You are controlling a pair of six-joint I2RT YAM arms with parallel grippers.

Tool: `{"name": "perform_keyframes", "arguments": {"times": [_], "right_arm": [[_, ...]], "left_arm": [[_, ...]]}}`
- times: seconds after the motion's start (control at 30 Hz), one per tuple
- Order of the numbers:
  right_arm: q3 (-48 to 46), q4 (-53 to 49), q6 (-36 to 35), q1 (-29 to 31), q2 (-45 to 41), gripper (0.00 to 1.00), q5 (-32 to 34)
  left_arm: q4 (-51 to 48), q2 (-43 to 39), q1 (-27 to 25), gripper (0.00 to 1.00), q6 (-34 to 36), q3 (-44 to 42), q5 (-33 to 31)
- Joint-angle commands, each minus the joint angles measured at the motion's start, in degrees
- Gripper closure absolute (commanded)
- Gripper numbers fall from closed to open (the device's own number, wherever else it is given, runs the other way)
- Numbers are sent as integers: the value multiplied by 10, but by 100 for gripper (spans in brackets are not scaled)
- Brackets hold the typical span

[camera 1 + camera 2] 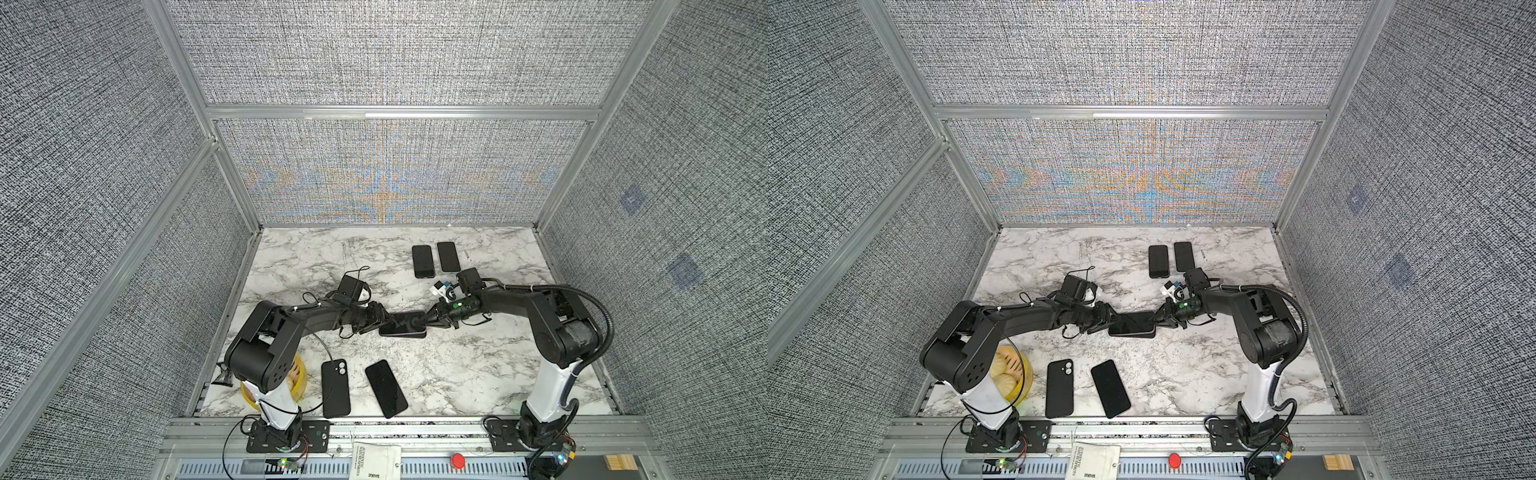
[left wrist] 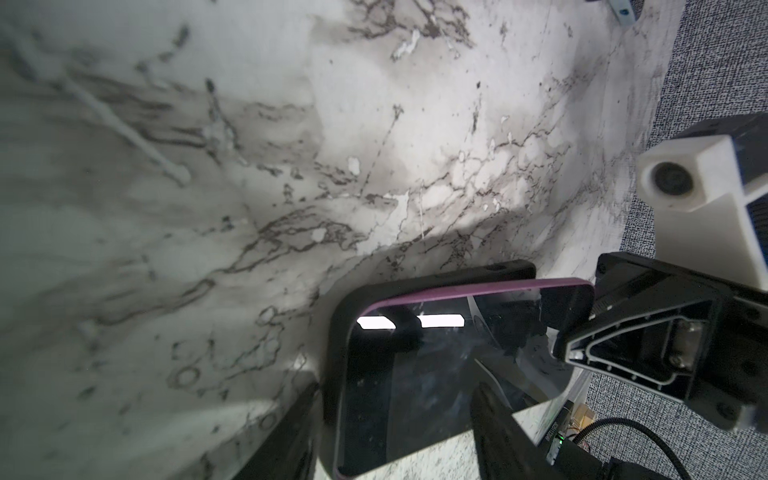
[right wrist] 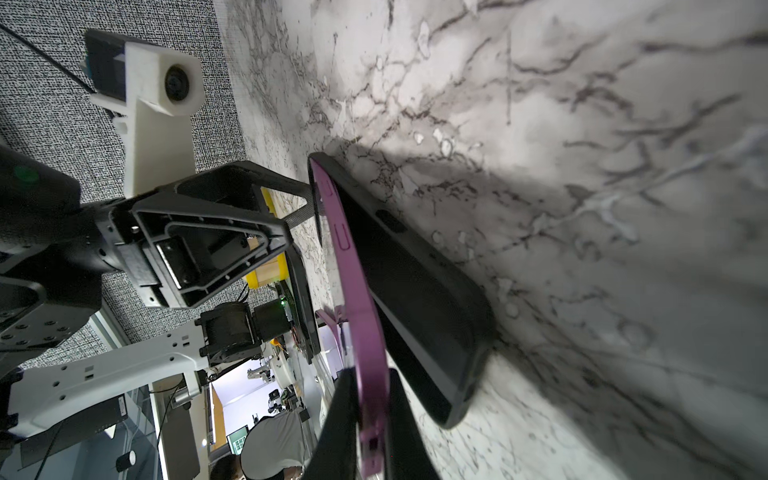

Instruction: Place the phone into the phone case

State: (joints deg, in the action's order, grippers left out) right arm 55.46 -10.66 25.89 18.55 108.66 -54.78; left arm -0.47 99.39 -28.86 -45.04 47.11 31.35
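Right gripper [image 1: 429, 321], clamped on one end of the purple-edged phone [image 3: 357, 291], holds it tilted over the black phone case [image 3: 415, 282] mid-table, far end apparently seated, left gripper [image 1: 383, 323] there with jaws apart, grip unclear; next, press the raised end down.

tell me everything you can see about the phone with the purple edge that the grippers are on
The phone is a slim slab with a matte purple frame carrying side buttons and a glossy dark screen reflecting bright lights. It is tilted: one end sits in the black phone case lying on the marble table, the other end raised. The right gripper pinches the raised end; the left gripper flanks the seated end, grip unclear.
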Motion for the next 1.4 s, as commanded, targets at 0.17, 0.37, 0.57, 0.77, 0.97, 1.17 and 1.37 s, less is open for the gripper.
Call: {"name": "perform_keyframes", "arguments": {"times": [0.17,0.37,0.57,0.77,0.97,1.17,1.37], "right_arm": [[0,-57,-22,5,19,98,90],[2,-73,-34,9,18,89,113],[25,-112,-53,18,16,86,145],[43,-153,-67,29,-2,77,177],[50,-173,-72,36,-23,71,215],[65,-199,-77,53,-38,66,258],[82,-230,-86,72,-60,62,314]], "left_arm": [[-7,-4,-1,41,-8,-11,5],[-3,-7,-1,41,-10,-14,6],[6,-4,-1,41,-14,-20,5],[14,-4,-1,41,-15,-23,7],[-8,-6,-1,41,-1,-18,-1],[-43,-20,-1,41,18,-12,-22],[-57,-15,-1,40,39,-3,-4]]}}
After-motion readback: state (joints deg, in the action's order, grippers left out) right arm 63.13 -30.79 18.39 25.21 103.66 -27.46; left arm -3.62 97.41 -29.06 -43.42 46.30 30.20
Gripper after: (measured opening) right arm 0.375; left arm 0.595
